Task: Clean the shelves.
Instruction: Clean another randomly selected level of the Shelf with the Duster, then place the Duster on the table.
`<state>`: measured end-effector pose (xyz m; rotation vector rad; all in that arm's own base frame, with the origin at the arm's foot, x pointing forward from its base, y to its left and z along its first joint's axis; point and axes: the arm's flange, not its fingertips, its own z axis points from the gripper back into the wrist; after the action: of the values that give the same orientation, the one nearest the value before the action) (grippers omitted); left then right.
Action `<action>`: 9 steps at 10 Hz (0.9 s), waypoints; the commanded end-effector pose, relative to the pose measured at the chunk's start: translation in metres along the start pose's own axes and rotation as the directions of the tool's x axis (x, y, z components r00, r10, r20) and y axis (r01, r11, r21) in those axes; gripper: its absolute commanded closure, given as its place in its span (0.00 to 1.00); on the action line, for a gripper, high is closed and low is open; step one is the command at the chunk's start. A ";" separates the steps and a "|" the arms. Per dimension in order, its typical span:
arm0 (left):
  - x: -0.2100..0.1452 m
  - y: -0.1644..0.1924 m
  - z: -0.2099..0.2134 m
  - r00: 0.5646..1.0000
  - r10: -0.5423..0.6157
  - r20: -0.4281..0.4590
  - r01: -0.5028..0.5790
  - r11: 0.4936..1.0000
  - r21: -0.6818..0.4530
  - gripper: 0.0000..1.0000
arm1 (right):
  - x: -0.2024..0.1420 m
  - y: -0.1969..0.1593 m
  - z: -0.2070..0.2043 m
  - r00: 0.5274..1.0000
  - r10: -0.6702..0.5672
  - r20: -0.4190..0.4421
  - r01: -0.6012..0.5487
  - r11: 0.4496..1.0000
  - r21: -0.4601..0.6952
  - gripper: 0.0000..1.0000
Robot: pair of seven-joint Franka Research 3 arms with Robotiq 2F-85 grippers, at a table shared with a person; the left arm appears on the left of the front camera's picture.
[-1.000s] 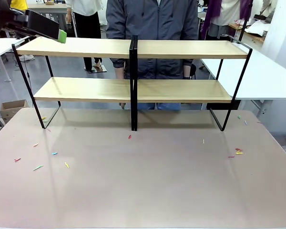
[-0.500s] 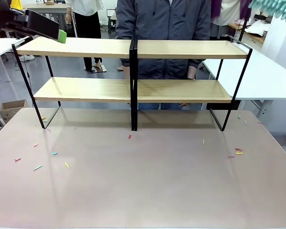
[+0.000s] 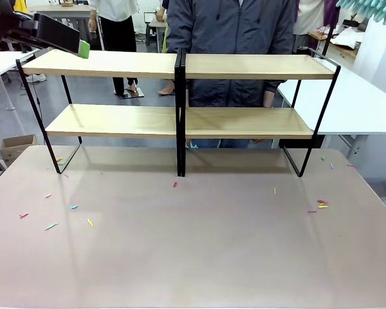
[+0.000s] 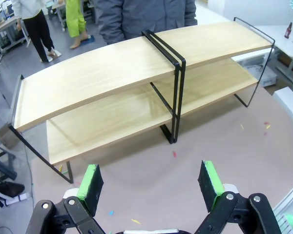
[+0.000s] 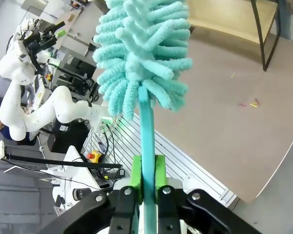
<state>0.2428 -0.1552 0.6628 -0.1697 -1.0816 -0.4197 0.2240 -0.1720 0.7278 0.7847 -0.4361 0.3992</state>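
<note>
The shelves [image 3: 180,64] stand across the far half of the table, two tiers of light wooden boards in a thin black frame, and they lie below and ahead in the left wrist view [image 4: 112,73]. My left gripper [image 3: 81,45] hovers in the air in front of the shelves, toward the left; its green pads [image 4: 92,183] stand wide apart with nothing between them, so it is open [image 4: 151,183]. My right gripper [image 5: 147,183] is shut on the handle of a teal fluffy duster [image 5: 141,48]. The duster's head [image 3: 373,9] pokes in at the top right of the front view.
A person in a dark jacket [image 3: 228,26] stands right behind the shelves. Small coloured scraps [image 3: 318,206] lie scattered on the brown table [image 3: 193,257], left and right. A white table [image 3: 360,103] stands at the right, a cardboard box [image 3: 16,145] on the floor at the left.
The duster's head has come into view at the top right. The person has shifted to the right behind the shelves. My left gripper has stayed put.
</note>
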 end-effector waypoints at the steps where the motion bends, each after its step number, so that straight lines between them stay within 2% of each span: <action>1: -0.002 0.001 -0.001 1.000 0.003 0.005 -0.003 1.000 -0.005 0.00 | 0.001 0.002 0.005 1.000 0.007 -0.006 -0.007 1.000 -0.004 0.88; 9: 0.000 0.000 0.000 1.000 0.000 0.000 0.000 1.000 0.000 0.00 | 0.000 0.000 0.000 1.000 0.000 0.000 0.000 1.000 0.000 0.88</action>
<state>0.2428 -0.1552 0.6628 -0.1696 -1.0816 -0.4197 0.2243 -0.1720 0.7274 0.7854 -0.4351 0.3989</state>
